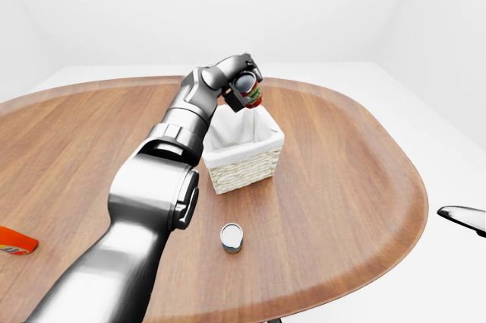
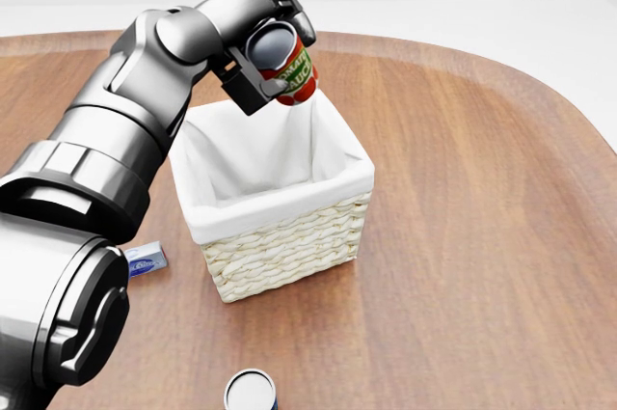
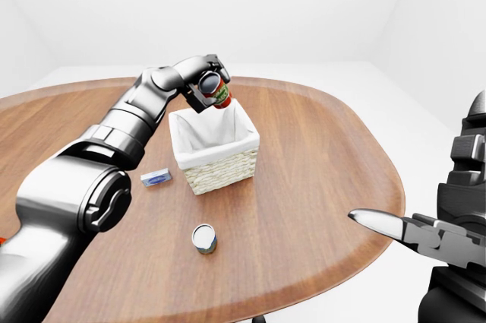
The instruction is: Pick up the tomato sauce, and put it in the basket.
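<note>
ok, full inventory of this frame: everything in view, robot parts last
tomato sauce can: 1, red and green label, held tilted above the basket's top edge in the head view
basket: 1, pale wicker with white liner, mid-table
small box: 1, blue and white, left of the basket
second can: 1, dark side, pale top, standing below the basket
orange item: 1, cut off at left edge
table: 1, brown wood, rounded
left hand: shut on the can
right hand: open, off the table's right

Red-and-green can, white-lined pale woven basket, brown wood-grain table, blue-and-white small box, silver-grey arm.
</note>
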`<state>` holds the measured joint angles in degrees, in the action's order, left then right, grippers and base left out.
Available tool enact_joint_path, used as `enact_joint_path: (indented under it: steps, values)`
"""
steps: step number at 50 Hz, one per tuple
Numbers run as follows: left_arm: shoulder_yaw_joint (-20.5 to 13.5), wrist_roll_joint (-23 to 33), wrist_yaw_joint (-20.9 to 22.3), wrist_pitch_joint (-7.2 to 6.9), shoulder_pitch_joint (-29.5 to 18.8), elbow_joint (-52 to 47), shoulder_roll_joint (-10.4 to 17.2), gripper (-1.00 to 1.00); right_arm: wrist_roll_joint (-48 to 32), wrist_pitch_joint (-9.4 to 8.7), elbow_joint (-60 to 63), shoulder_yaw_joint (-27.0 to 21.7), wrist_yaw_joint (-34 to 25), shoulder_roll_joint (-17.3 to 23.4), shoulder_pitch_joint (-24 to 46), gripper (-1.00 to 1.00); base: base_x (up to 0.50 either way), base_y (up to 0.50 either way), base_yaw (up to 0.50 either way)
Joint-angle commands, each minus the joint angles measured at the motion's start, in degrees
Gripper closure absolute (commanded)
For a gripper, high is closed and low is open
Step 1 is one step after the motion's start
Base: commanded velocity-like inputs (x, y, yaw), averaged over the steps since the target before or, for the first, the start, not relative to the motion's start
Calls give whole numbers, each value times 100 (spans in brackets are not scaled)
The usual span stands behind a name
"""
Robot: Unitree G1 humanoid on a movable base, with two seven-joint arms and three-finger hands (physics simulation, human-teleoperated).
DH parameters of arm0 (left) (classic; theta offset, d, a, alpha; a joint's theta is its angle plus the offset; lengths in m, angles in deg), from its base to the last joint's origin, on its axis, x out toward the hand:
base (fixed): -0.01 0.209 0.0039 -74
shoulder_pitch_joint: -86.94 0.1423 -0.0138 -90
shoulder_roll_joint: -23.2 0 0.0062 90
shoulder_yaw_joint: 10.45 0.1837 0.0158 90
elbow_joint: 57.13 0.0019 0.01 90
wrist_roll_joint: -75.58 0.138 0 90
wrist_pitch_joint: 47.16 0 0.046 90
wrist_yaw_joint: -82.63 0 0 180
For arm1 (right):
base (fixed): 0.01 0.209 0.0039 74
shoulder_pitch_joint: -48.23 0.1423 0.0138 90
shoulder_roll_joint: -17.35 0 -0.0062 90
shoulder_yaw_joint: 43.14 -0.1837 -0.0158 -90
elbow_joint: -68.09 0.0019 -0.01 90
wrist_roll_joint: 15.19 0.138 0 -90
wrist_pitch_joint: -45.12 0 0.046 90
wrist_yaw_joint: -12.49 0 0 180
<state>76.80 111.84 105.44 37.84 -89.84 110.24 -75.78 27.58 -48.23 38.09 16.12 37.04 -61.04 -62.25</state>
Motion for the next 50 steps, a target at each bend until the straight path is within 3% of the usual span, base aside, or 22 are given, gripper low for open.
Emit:
enact_joint_path:
  steps: [1, 12, 25, 50]
  values:
    - [6, 110, -106, 0, 214, -20, 9, 100, 15, -7, 0, -37, -36, -31, -6, -100, 0, 0, 0]
    - [166, 636, 220, 0, 279, 2, 77, 100, 35, -32, 0, -52, -19, -17, 11, -100, 0, 0, 0]
    - [124, 864, 459, 0, 425, 5, 130, 100, -49, -32, 0, 63, 12, -8, 36, -100, 0, 0, 0]
    - [108, 960, 416, 0, 601, 14, 106, 100, -116, -52, 0, 75, -101, -135, 50, -100, 0, 0, 0]
